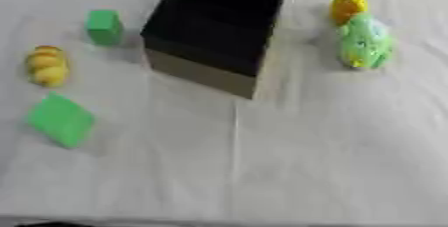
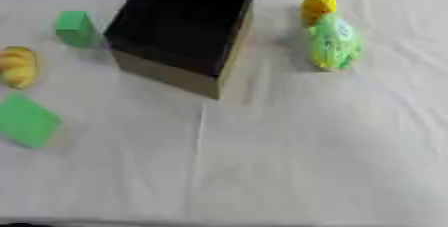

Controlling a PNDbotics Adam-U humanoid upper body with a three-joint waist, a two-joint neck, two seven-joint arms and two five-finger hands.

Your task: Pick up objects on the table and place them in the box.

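While neither hand shows, the open black box (image 1: 214, 26) stands on the white table (image 1: 306, 161); a green cube (image 1: 104, 27), yellow toy (image 1: 47, 65) and green block (image 1: 60, 119) lie left, a yellow-green toy (image 1: 363, 38) right.

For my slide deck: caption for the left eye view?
Open black box on white cloth, green block, yellow toy, green pad left; yellow-green toy right.

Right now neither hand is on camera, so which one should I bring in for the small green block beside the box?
Left, I'd judge. The small green block sits on the robot's left of the box, so the right arm would probably have to cross the box. No hand shows in either view.
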